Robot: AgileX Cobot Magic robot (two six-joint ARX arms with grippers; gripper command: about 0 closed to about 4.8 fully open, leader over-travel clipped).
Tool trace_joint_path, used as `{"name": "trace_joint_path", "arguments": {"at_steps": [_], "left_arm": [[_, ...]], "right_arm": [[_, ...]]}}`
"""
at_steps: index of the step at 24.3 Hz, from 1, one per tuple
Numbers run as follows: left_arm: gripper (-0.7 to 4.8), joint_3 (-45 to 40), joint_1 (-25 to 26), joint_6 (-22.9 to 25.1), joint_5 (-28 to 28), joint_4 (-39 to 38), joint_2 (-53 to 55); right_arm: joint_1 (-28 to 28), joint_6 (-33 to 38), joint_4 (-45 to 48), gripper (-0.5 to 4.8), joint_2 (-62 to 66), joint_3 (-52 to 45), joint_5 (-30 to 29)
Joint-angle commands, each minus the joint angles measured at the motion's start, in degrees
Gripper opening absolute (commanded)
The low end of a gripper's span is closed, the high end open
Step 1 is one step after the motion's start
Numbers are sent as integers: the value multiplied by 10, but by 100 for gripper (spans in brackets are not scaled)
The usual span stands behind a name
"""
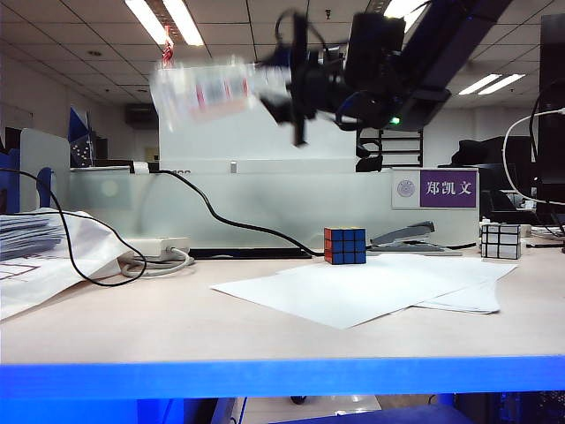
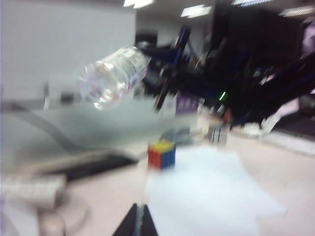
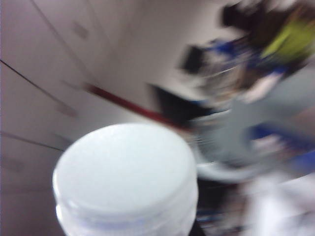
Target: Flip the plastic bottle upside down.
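The plastic bottle hangs high above the table, lying about level and blurred, with its white and red label showing. My right gripper is shut on its right end. From the left wrist view the bottle points its clear rounded end toward the camera, with the dark right gripper behind it. The right wrist view has at its lower left one pale round end of the bottle, which hides the jaws. My left gripper is shut and empty, raised over the table and well short of the bottle.
A Rubik's cube stands mid-table behind white paper sheets. A stapler and a silver cube sit to the right. A power strip with a black cable and a pile of papers lie left. A partition closes the back.
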Motion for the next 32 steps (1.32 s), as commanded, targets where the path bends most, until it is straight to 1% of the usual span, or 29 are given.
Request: {"name": "trace_joint_path", "arguments": {"at_steps": [1,2,3,4,6,7,9,13,14,15,16,17,18,19,20,21,24,29,32], "left_arm": [[-5,1,1,-12,29,123,-1],[-5,1,1,-13,28,154,-1],[-5,1,1,-12,28,195,-1],[-5,1,1,-12,28,250,-1],[-5,3,1,-10,28,339,-1],[-5,4,1,-10,27,363,-1],[-5,13,1,-10,26,374,-1],[-2,44,1,-12,37,370,-1],[22,54,1,-13,44,371,-1],[139,74,1,-12,43,372,-1],[209,88,1,-12,38,371,-1],[295,111,2,-10,29,367,-1],[322,122,2,-9,23,361,-1],[355,145,2,12,21,342,-1],[374,158,2,32,21,324,-1],[407,177,2,67,22,286,-1],[406,197,2,106,27,256,0],[406,202,2,162,27,259,2],[407,203,2,170,28,279,9]], "right_arm": [[26,236,99,-6,-6,6,-10],[33,260,127,-6,-12,6,-9],[42,267,145,-6,-17,6,-6],[63,286,178,-6,-31,6,4],[106,326,215,-6,-47,7,16],[122,334,225,-6,-50,7,17],[153,355,228,-5,-55,7,19],[220,355,228,-6,-70,7,12],[235,355,228,-6,-71,6,12],[259,355,228,-6,-75,6,12],[268,355,228,-6,-75,6,12],[288,354,228,-6,-76,6,15],[294,355,228,-6,-78,6,16],[300,355,228,-6,-83,6,17],[301,355,228,-6,-84,7,18],[302,354,228,-6,-94,6,12],[309,349,228,-6,-107,6,9],[323,337,227,-6,-128,7,11],[337,337,225,-6,-133,6,7]]}}
